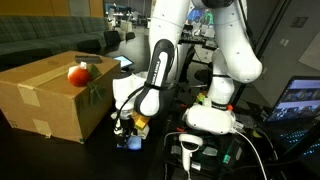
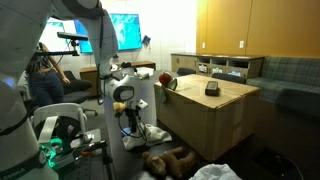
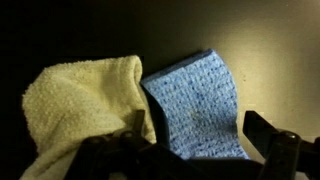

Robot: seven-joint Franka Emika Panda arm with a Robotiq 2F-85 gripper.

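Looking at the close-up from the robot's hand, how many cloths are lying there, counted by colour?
yellow towel: 1
blue cloth: 1
Total: 2

It was a robotics lab in an office setting: a lit wall screen (image 2: 125, 28), a glowing monitor (image 1: 300, 100) beside the robot arm (image 1: 165, 50), a grey sofa (image 2: 290, 75), wooden cabinets (image 2: 240, 30), and a person (image 2: 45, 80) standing among equipment.
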